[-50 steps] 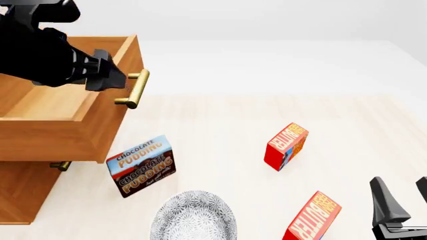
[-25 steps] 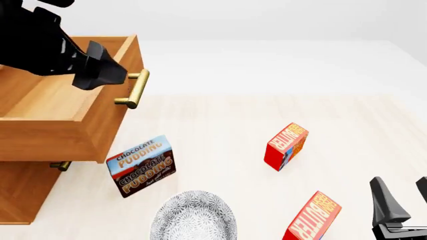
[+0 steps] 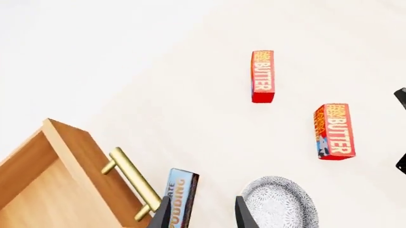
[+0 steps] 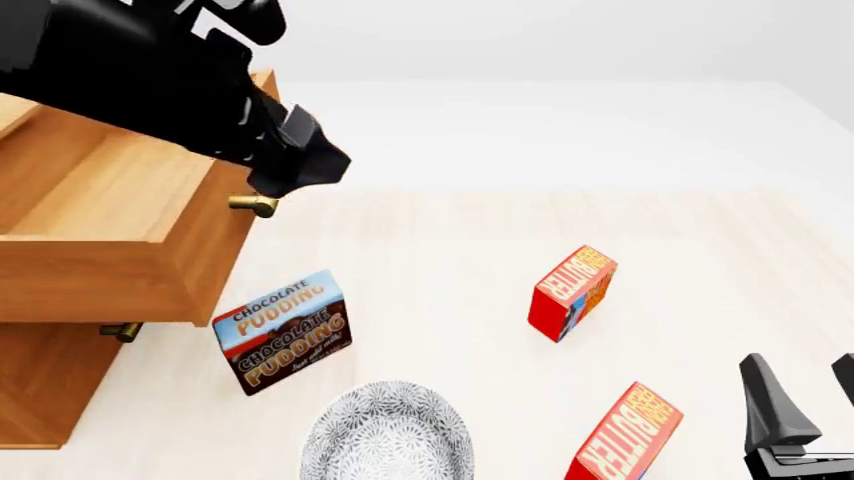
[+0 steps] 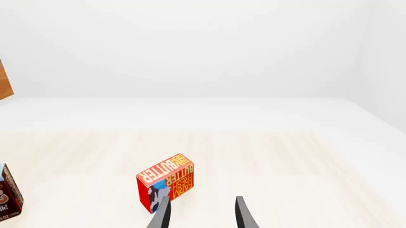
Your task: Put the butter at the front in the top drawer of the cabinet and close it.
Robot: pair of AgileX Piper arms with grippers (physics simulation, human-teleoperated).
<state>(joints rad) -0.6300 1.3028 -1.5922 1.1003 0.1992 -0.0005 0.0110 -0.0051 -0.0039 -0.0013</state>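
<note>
The butter at the front stands near the table's near edge, just left of my right gripper, which is open and empty. A look-alike carton stands farther back. At the left, the cabinet has its top drawer pulled out and empty. My left gripper hovers open just right of the drawer front, covering most of its brass handle in the front view.
A CHOCOLATE PUDDING box stands below the open drawer's front corner. A patterned grey plate lies at the near edge. The lower drawer's handle peeks out under the top drawer.
My left arm has swung up and to the right, from beside the drawer handle to in front of it. The drawer, cartons and right gripper have stayed still.
</note>
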